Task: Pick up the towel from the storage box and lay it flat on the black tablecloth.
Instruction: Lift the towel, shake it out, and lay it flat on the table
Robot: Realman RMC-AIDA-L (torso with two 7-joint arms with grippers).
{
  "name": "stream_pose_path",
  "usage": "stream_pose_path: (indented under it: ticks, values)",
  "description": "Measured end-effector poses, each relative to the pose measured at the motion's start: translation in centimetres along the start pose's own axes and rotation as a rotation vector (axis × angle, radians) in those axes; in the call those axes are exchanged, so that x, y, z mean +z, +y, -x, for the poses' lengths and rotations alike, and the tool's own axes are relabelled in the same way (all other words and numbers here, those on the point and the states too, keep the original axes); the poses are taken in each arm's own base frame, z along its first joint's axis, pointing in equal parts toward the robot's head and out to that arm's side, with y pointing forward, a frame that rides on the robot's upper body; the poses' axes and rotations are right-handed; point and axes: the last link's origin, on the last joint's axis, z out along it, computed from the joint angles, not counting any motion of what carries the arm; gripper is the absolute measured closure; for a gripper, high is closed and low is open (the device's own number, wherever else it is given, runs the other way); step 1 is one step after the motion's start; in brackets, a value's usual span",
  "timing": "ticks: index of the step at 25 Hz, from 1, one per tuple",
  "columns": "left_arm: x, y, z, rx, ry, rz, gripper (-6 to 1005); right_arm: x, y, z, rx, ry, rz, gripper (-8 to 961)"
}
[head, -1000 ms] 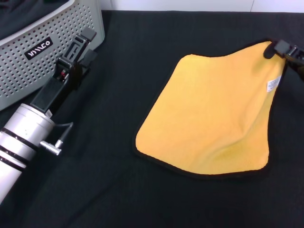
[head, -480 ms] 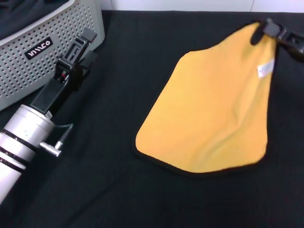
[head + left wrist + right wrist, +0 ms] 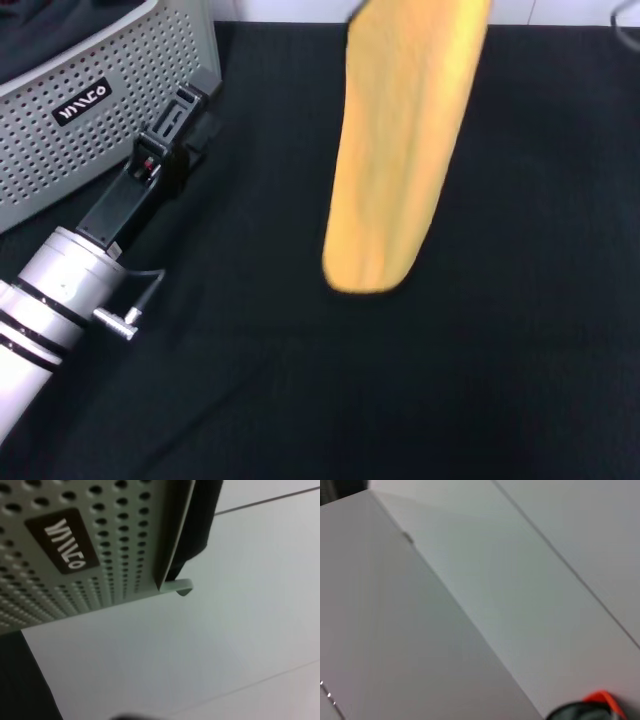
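Note:
The towel [image 3: 400, 150] hangs in the air over the middle of the black tablecloth [image 3: 300, 400], yellow-orange side showing, drawn into a long narrow shape. Its top runs out of the head view and its lower end floats above the cloth. What holds it is out of sight; my right gripper appears in no view. My left gripper [image 3: 197, 113] is held well above the tablecloth beside the storage box [image 3: 100, 130], fingers apart and nothing between them. The left wrist view shows the storage box [image 3: 75, 555] wall with its black label close up.
The box stands at the far left corner of the cloth. A white surface [image 3: 175, 655] lies beyond the box. The right wrist view shows only pale panels and a small orange and dark part [image 3: 592, 707] at its edge.
The towel has been pulled up off the tablecloth by its far right corner and now hangs, shifted left. The right gripper left the head view. The left arm shifted slightly.

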Motion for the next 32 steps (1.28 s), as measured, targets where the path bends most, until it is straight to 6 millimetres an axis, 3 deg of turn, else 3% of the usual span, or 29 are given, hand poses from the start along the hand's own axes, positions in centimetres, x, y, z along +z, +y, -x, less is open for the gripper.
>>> stream_pose_path:
  ticks: [7, 15, 22, 32]
  values:
    - [0.3, 0.2, 0.6, 0.003, -0.035, 0.013, 114, 3.7, 1.4, 4.1, -0.114, 0.021, 0.049, 950]
    - [0.7, 0.9, 1.1, 0.045, -0.088, 0.057, 115, 6.2, 3.4, 6.4, -0.21, 0.051, 0.103, 948]
    - [1.6, 3.2, 0.6, 0.247, -0.151, 0.223, 116, 6.9, 4.4, 6.7, -0.265, 0.105, 0.118, 947]
    - [2.0, 3.8, -0.2, 0.38, -0.2, 0.273, 118, 7.7, 6.6, 5.9, -0.293, 0.174, 0.223, 945]
